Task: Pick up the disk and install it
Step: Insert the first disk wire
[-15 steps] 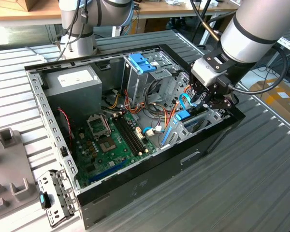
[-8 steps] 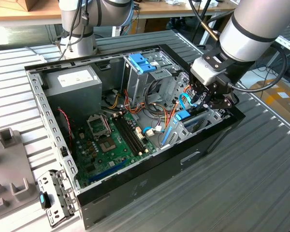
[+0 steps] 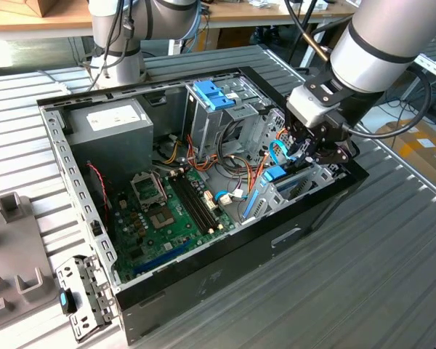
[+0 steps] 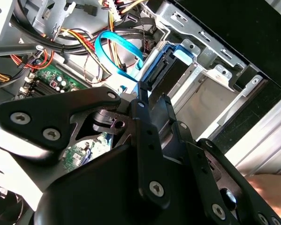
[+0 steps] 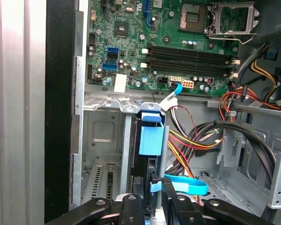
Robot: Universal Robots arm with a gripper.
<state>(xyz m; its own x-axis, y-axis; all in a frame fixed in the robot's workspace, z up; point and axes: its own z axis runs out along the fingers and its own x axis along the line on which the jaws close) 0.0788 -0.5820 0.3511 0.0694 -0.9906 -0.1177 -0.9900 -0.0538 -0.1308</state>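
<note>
Gripper [image 5: 152, 197] is part open just above the disk's near end; the disk is standing on edge in the metal bay [image 5: 98, 136] at the exterior view's right, its length running straight out from the gripper.

Disk [image 5: 150, 140] stands on edge in the bay [image 5: 103, 136], between case wall [image 5: 61, 117] and cables [image 5: 201, 138]

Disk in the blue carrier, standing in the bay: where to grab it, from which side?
Take the disk by its exposed narrow edge, pinching across the thin light-blue carrier, coming in through the open side of the case. It stands on edge in the drive bay, metal walls flanking its flat faces, so likely only that edge is free.
</note>
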